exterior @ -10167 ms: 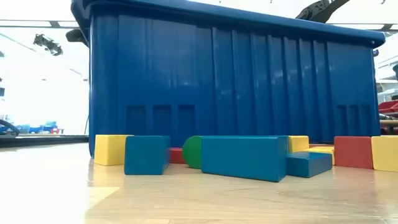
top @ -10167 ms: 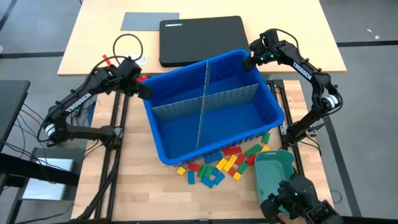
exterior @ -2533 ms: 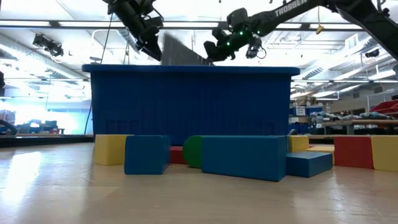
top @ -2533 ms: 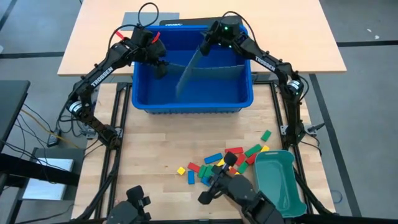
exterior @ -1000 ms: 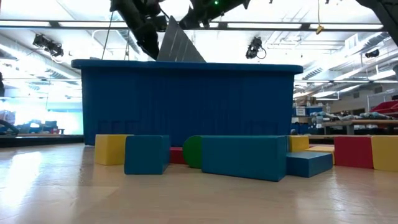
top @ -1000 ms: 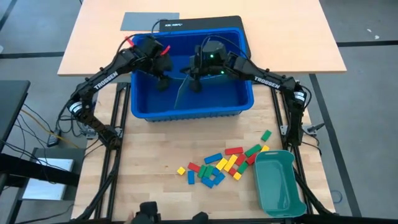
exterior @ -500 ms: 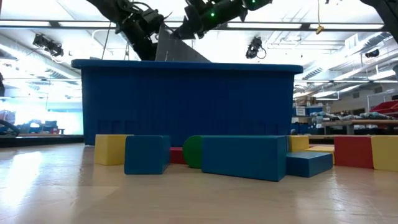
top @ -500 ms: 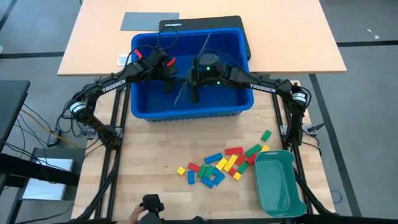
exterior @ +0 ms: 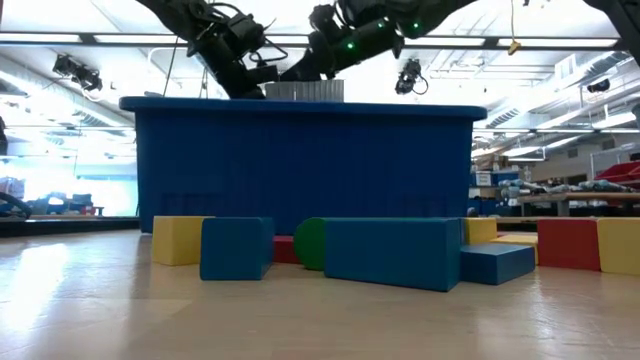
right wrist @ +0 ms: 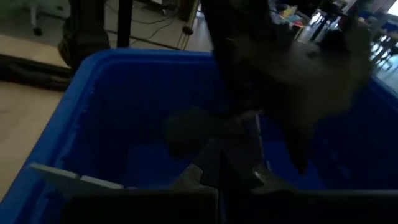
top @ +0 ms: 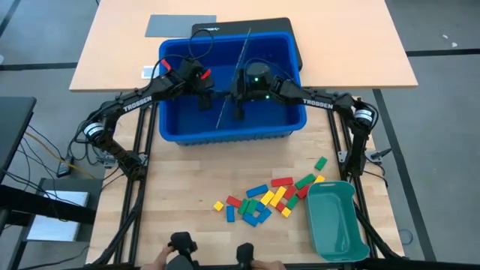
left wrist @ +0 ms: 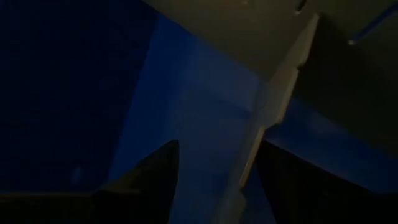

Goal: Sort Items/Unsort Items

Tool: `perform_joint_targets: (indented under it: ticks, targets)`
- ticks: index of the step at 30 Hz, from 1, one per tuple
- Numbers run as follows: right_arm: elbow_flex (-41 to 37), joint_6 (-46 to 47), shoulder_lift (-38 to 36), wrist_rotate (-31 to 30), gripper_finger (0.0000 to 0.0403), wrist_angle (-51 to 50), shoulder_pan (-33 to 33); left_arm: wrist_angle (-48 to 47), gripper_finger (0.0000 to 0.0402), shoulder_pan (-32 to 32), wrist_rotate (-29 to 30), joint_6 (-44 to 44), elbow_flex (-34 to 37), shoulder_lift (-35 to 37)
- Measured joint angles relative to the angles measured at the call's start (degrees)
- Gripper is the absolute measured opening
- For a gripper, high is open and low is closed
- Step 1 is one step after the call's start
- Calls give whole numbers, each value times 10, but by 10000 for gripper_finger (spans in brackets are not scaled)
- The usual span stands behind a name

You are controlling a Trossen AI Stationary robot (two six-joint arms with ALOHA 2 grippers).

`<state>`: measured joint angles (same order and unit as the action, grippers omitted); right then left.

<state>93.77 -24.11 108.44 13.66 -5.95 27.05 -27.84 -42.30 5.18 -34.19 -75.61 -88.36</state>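
Note:
The items [top: 270, 196] lie loose on the near part of the table, apart from both grippers; the low view shows the items [exterior: 395, 252] up close. Behind them stands a blue bin [top: 174, 131]. In it a grey slotted divider sheet [top: 244, 52] stands on edge, running from the far wall toward the near wall. My right gripper [top: 238, 111] is shut on it just above the bin's rim. My left gripper [top: 203, 101] hangs open in the bin's left half. In the left wrist view a grey sheet edge [left wrist: 273, 106] lies ahead of its fingers; whether they touch it, I cannot tell. My right gripper pinches the divider sheet by its upper edge [exterior: 320, 90], about midway along its length. It comes slanting down from the table's right side. The sheet stands upright, its top just above the bin's rim [exterior: 300, 104]; its lower edge is hidden by the bin wall.
A teal-green tray [top: 335, 221] sits at the near right, next to the blocks. A black laptop [top: 225, 28] and a flat grey sheet [top: 180, 25] lie on the far table behind the bin. A person's hands with controllers [top: 180, 247] show at the near edge.
Both grippers have sunk lower, the left one only early in that second. The divider sheet, which leaned with a corner high above the rim, has come down and turned upright, and now shows edge-on from above.

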Motion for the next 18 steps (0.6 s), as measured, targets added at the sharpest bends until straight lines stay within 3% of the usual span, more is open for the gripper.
perform_joint_targets:
  ticks: [10,18]
  targets:
    - [-7,47,-41,-1,9,19,15,10,218,0,33,1,0,2]
    - [-4,51,-83,-101,2,144,69,11,218,1,31,11,0,2]
